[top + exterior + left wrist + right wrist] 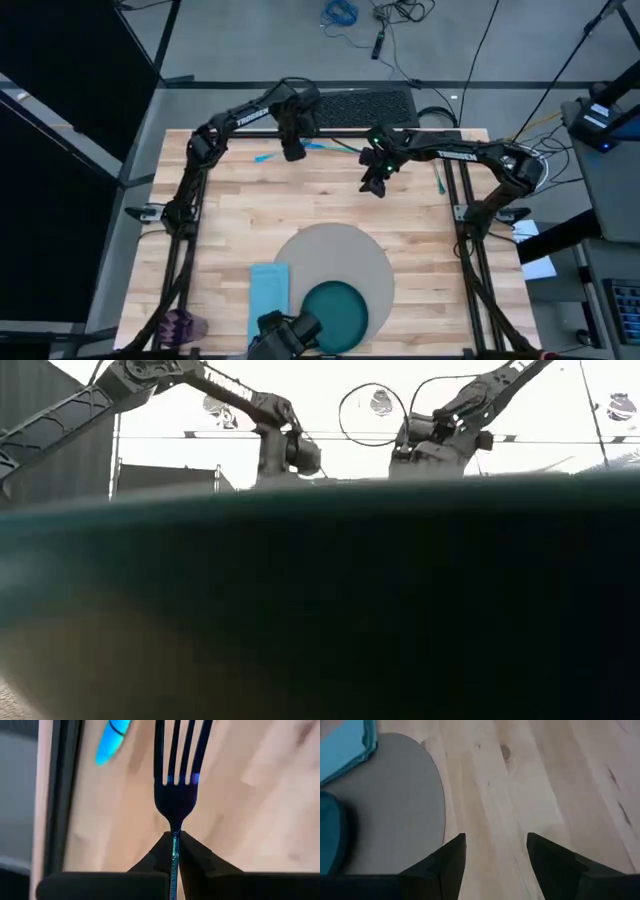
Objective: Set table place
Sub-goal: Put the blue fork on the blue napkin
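My left gripper (293,152) is over the far part of the table (230,210), shut on a dark fork (176,795) whose tines point away from the wrist. A blue-handled piece of cutlery (112,740) lies on the wood beside it. My right gripper (496,840) hangs open over bare wood, right of the middle (375,187). At the near edge lies the round grey mat (335,255). The teal plate (335,310) rests on the mat's near part. The light blue napkin (268,295) lies along the mat's left side. The purple cup (180,323) stands at the near left corner. My left gripper pinches the fork between its two fingers on the thin handle just behind the neck (174,836). The fork runs along the fingers and sticks out ahead of them, tines foremost. Whether the tines touch the wood cannot be told.
More cutlery lies at the far edge (322,147) and by the right arm (438,182). In the low view the plate's rim (320,610) fills the foreground and both arms show above it. Bare wood lies between the mat and the far edge.
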`<move>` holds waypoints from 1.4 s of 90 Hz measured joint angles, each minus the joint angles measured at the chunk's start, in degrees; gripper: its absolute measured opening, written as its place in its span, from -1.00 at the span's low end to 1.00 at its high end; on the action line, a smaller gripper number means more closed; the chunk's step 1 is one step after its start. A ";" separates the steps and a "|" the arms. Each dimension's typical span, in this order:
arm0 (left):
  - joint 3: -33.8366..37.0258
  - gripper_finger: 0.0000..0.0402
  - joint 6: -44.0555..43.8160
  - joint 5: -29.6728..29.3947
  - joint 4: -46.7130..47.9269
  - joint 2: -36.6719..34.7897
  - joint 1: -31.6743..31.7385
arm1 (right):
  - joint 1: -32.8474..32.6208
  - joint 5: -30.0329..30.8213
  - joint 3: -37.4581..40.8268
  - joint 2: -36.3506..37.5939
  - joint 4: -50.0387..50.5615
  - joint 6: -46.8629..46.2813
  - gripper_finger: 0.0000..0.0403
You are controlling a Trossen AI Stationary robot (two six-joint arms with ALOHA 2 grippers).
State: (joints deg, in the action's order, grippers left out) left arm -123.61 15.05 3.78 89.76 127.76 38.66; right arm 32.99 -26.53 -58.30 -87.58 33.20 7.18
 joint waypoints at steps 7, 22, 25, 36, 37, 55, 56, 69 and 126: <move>-0.36 -1.00 -6.34 4.32 -0.20 -1.01 -0.80 | 0.04 1.91 0.00 2.73 2.10 -0.69 -0.04; 0.94 -1.00 -15.15 13.20 0.12 -5.18 -6.30 | 0.02 2.54 0.00 7.99 6.52 -2.58 -0.04; 1.55 -1.00 -16.66 13.20 0.35 -5.78 -7.92 | -0.05 2.50 0.00 9.07 7.69 -2.61 -0.04; 1.69 -1.00 -22.13 13.27 0.23 -7.72 -14.95 | -0.97 2.58 0.02 13.20 11.41 -3.53 -0.04; 1.69 -1.00 -22.74 13.35 0.23 -7.96 -15.73 | -1.18 2.57 0.02 13.64 11.72 -3.54 -0.04; 1.69 -1.00 -34.01 10.98 -2.20 -12.50 -29.89 | -6.13 2.50 0.02 21.17 14.41 -5.76 -0.04; 1.69 -1.00 -34.89 10.68 -2.60 -12.73 -30.69 | -6.49 2.50 0.02 21.59 14.47 -5.98 -0.04; 1.66 -1.00 -48.05 5.78 -5.89 -15.97 -41.39 | -11.24 2.56 0.02 26.04 15.23 -9.51 -0.04; 4.04 -1.00 -118.24 -6.01 0.34 -15.08 -65.19 | -36.09 11.89 0.02 30.59 15.98 -20.03 -0.04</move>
State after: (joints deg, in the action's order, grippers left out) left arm -119.57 -103.19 -2.23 90.11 112.68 -26.53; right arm -3.10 -14.63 -58.28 -56.99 49.18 -12.85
